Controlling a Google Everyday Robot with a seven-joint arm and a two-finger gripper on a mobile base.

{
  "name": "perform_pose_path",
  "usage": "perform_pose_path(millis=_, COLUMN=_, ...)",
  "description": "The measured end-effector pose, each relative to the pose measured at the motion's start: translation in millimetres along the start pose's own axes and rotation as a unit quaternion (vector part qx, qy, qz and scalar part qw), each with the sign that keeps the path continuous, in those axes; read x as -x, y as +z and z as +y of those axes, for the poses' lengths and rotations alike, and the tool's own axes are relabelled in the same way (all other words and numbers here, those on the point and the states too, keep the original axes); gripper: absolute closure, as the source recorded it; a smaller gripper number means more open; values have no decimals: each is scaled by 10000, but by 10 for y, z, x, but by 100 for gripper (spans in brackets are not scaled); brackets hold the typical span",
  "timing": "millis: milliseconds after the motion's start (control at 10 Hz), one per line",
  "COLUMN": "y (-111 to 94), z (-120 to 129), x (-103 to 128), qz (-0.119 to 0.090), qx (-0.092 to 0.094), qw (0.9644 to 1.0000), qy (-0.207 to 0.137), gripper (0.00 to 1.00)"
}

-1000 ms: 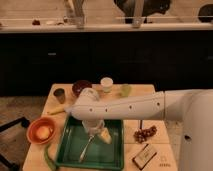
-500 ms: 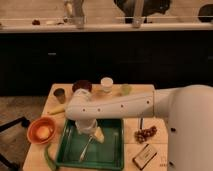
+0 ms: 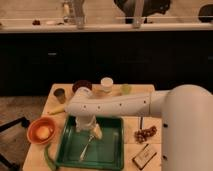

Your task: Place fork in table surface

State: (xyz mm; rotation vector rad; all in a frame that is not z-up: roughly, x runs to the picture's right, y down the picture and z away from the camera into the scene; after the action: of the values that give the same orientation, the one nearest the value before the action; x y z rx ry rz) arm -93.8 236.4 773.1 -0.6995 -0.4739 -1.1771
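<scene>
My arm [image 3: 125, 105] reaches in from the right, its thick white upper link [image 3: 189, 130] filling the lower right corner. From there the long forearm runs nearly level toward the left, tapering a little along the way, with a row of small dark dots down its side. At its far left end it rounds off into a bend [image 3: 80, 102], and my wrist [image 3: 85, 119] turns straight down from it. My gripper [image 3: 95, 133] hangs below the wrist, pointing downward, low over the left half of the green tray [image 3: 109, 150]. Its two fingers are spread apart, and I see nothing held between them.
</scene>
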Motion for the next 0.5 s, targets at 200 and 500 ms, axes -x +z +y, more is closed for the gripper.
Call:
perform_pose_path(millis=200, y=166, z=-58, x=-116, qz=-148, qx=-43, qw=9998, qy=-130, gripper=20)
perform_pose_path(millis=500, y=344, z=-49, x=-206, qz=-325, qx=-77, qw=9992, qy=-233, gripper=20)
